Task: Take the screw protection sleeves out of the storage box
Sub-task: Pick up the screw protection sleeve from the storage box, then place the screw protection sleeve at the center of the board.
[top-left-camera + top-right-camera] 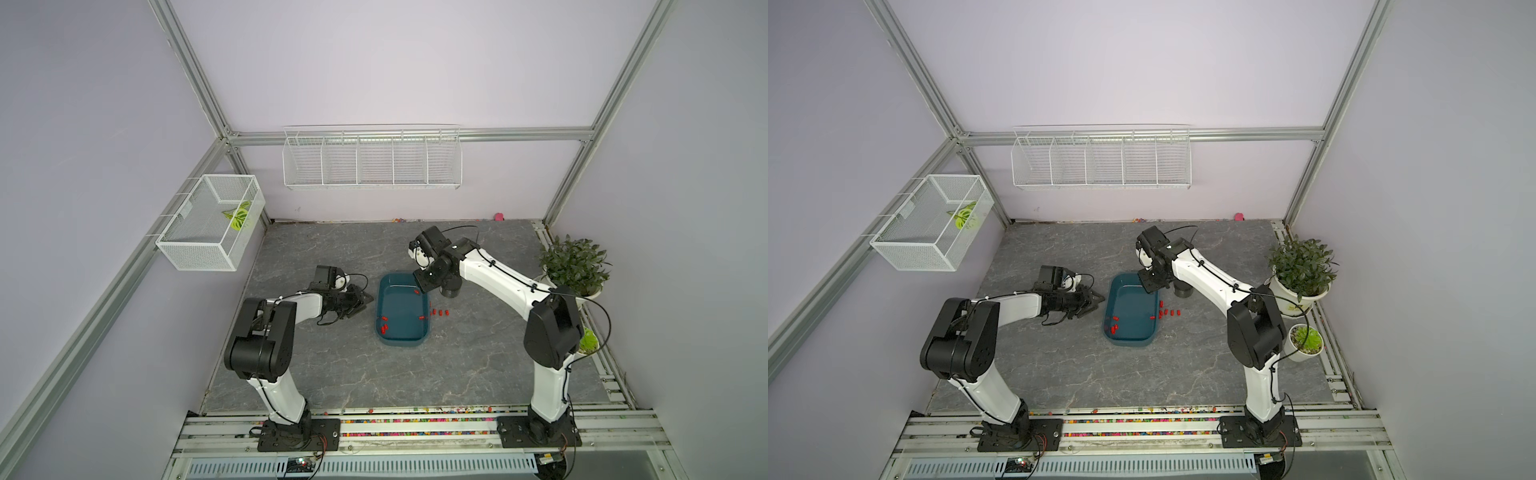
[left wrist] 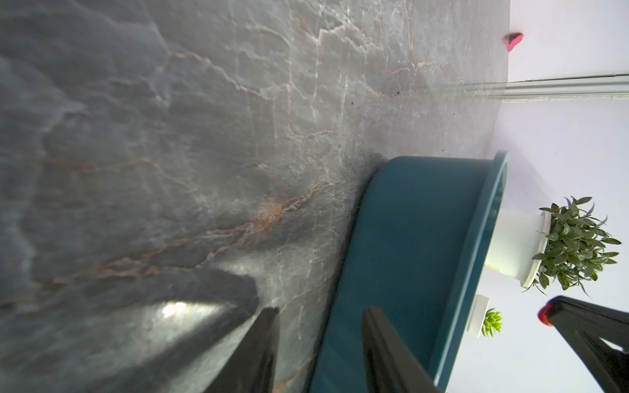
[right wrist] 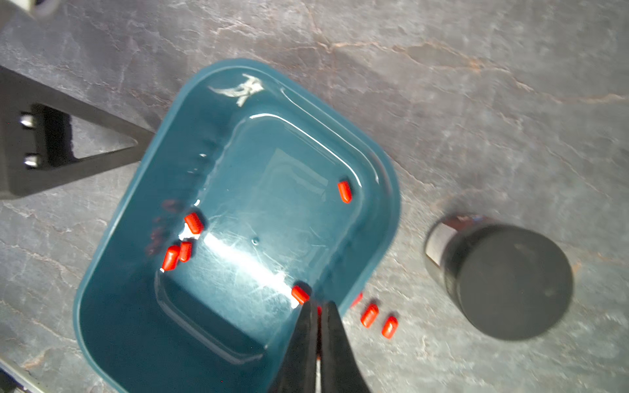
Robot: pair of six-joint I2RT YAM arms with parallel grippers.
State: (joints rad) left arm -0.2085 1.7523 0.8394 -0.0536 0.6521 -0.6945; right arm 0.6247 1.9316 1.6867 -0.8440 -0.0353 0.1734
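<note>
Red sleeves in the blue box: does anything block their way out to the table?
Only the storage box's low wall; sleeves must go over it. The right gripper pinches one; the black canister stands aside.

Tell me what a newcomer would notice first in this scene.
The teal storage box in the middle of the grey table, dotted with bright red screw protection sleeves, with more lying outside on the right arm's side. Next, the right gripper above that edge, shut on one sleeve, and the black canister close by.

light: bright, even, soft shadows | glare: box [image 3: 245, 258] floor | blur: canister [image 3: 507, 282], wrist views soft | distortion: top-view edges bend
</note>
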